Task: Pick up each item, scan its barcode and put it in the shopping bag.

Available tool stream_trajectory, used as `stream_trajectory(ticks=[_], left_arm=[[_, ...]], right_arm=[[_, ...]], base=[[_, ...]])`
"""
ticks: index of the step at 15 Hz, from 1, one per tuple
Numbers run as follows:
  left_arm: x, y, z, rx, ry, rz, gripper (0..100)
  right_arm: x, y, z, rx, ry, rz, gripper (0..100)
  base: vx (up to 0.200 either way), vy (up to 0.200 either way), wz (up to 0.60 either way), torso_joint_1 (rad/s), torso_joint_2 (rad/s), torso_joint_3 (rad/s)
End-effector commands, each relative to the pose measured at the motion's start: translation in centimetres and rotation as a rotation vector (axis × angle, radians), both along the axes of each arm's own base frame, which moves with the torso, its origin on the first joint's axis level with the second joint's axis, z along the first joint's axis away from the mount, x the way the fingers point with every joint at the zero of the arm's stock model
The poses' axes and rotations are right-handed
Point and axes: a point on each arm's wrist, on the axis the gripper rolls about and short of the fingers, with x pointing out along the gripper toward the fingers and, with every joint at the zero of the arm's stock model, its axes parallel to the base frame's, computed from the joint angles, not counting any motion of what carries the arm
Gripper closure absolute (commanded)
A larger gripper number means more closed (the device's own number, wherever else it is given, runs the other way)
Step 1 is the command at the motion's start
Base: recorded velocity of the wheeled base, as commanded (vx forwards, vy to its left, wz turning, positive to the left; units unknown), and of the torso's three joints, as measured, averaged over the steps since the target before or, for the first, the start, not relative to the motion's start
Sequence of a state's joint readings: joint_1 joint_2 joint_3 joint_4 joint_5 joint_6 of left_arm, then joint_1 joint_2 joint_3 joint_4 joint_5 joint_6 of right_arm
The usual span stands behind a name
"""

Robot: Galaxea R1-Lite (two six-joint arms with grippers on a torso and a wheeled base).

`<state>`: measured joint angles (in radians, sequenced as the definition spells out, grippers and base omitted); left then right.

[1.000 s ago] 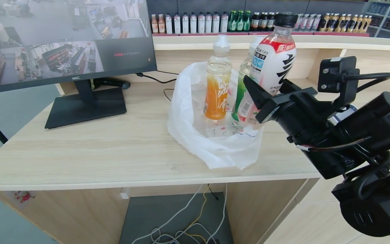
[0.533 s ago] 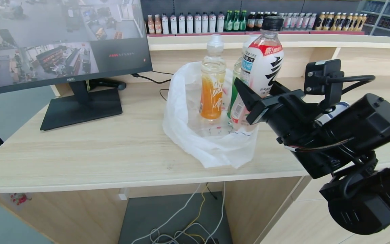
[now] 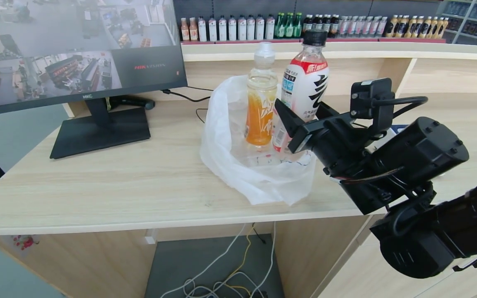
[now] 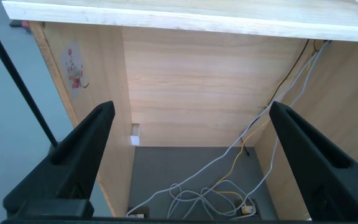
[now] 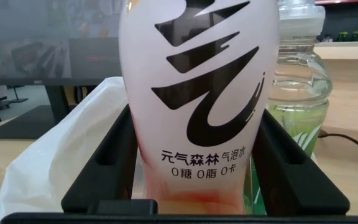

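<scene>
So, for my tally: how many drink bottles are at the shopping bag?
3: orange bottle standing in the shopping bag; white bottle held by right gripper beside it; green bottle just behind that. More may be hidden.

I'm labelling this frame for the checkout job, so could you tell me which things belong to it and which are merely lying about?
Job: white bottle held in the right gripper; orange bottle in the shopping bag; green bottle just behind the white bottle.
Lying about: monitor; cables under the counter; shelved drinks.
</scene>
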<state>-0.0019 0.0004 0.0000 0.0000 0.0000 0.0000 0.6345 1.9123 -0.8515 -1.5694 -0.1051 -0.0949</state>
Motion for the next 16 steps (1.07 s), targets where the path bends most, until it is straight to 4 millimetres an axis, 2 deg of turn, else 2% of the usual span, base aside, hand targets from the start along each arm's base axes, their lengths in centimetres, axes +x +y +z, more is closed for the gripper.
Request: stream_trajectory(ticks=[1,9,16], left_arm=[[0.0,0.0,0.0,0.000,0.000,0.000,0],[0.0,0.0,0.0,0.000,0.000,0.000,0],[0.0,0.0,0.0,0.000,0.000,0.000,0]], right_arm=[[1.1,0.8,-0.8,0.004,0.015,0.006,100],[2.9,2.6,-2.3,0.001,0.024,0.017,100],[4.0,3.5,-4.9,-0.038,0.074,0.017,100]], base=[[0.000,0.000,0.00,0.000,0.00,0.000],[0.000,0.000,0.00,0.000,0.00,0.000],[0.000,0.000,0.00,0.000,0.00,0.000]])
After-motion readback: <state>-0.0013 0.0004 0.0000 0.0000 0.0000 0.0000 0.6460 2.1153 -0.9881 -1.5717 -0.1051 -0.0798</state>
